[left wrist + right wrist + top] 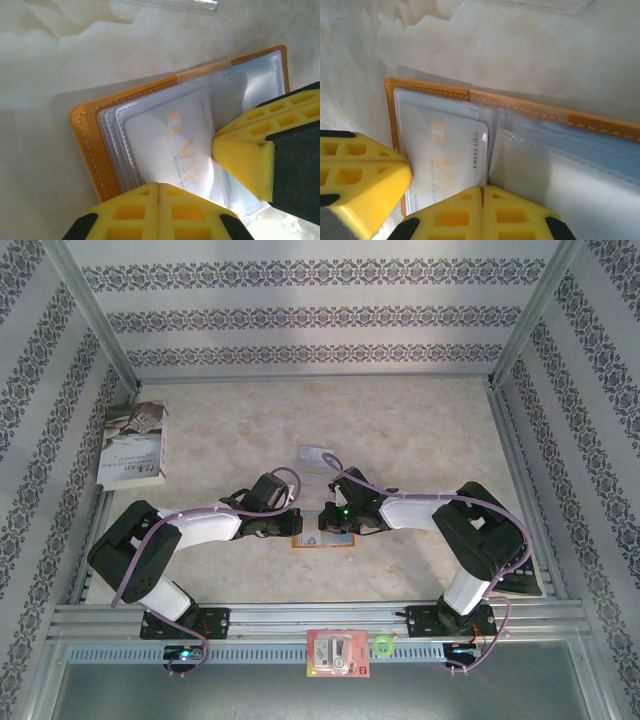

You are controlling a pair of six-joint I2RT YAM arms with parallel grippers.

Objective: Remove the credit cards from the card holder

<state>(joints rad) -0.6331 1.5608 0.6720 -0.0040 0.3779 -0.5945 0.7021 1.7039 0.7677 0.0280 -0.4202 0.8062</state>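
L gripper point(159, 189): pads closed tip to tip, nothing seen betw them, sitting over near end of top credit card point(170, 145). R gripper point(482, 191) also closed, at the fold, beside card's long edge. Card lies in the open card holder point(95, 150), mid table point(420, 440), long axis running straight away from R fingers, so R looks better lined up for a pull. Print reads "VIP", "MAISON"; rest too small. The clear tray point(318, 458) is just beyond.

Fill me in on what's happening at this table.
The left end effector and right end effector, each with fingers closed together, are down on the open orange card holder lying on the table. A white VIP card sits inside a clear sleeve, not yet pulled out.
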